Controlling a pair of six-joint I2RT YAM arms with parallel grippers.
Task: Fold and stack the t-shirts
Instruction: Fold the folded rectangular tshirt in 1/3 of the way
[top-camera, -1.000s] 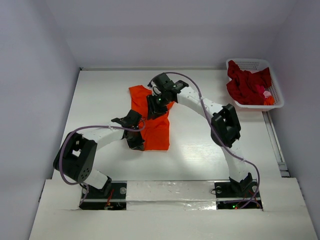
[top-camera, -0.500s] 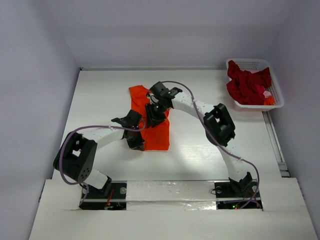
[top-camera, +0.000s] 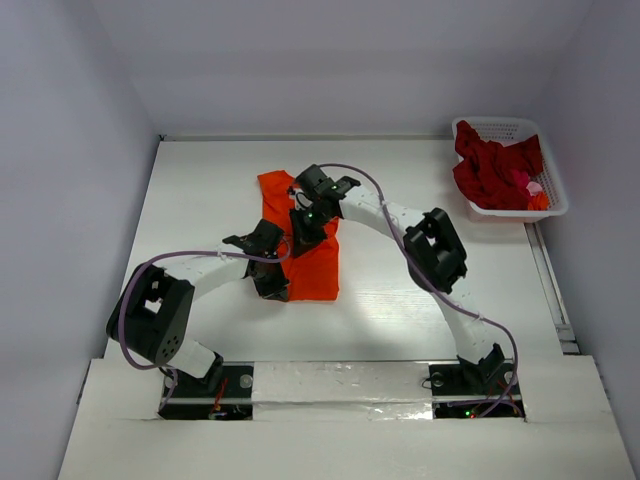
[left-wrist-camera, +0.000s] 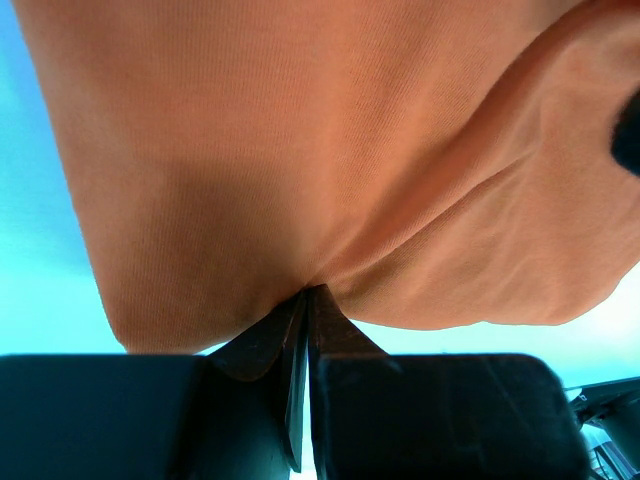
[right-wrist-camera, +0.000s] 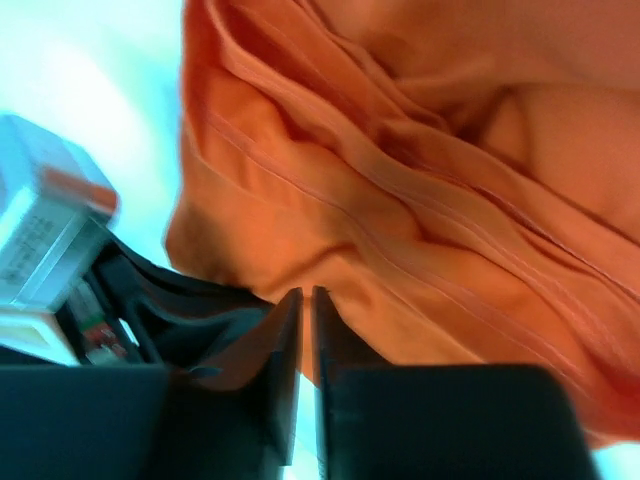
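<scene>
Two robot arms meet over one orange t-shirt (top-camera: 317, 268), which lies roughly in the middle of a white table (top-camera: 200, 200), folded into a long strip running away from the arms.

The left gripper (left-wrist-camera: 305, 293) is clamped tight on the shirt's near left edge, and cloth puckers out from its tips. This looks like an anchor, pinning that side so the fabric cannot slide.

The right gripper (right-wrist-camera: 304, 294) is further up the strip. Its jaws are drawn almost together at a seamed fold, with only a thin slit between them, and they appear to nip the cloth (probably for lifting that end over the rest).

The other shirts, dark red t-shirts (top-camera: 492, 168), are heaped in a white latticed basket (top-camera: 500, 124) at the far right corner, well apart from the arms, with something small and pink among them. None is folded yet, so the task seems to be at an early stage.

The tabletop is pale, smooth and matt. Plain light-grey walls (top-camera: 330, 60) close it in on three sides.
</scene>
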